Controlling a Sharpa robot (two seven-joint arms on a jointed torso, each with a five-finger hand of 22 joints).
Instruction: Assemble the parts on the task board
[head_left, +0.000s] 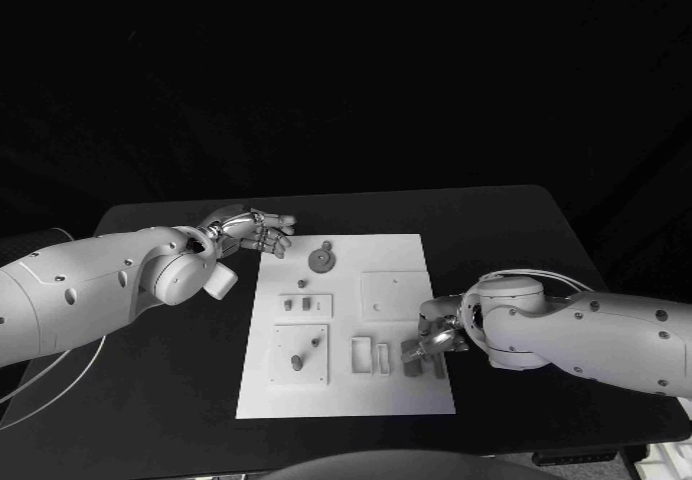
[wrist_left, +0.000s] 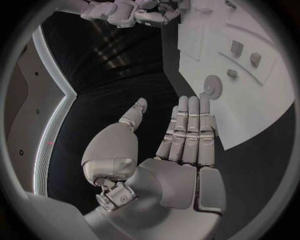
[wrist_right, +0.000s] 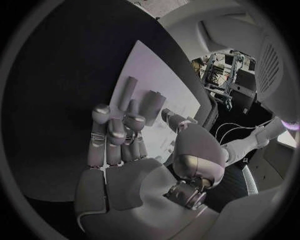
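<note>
The right hand (head_left: 433, 340) hovers empty near a grey part (wrist_right: 152, 105) at the task board (head_left: 404, 400)'s near right edge, likely to grasp it. The left hand (head_left: 253, 232) waits with spread, empty fingers beside the far left corner.

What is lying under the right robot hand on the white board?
The right robot hand covers the board's right edge; grey upright pieces show at its fingers. What lies beneath is hidden.
</note>
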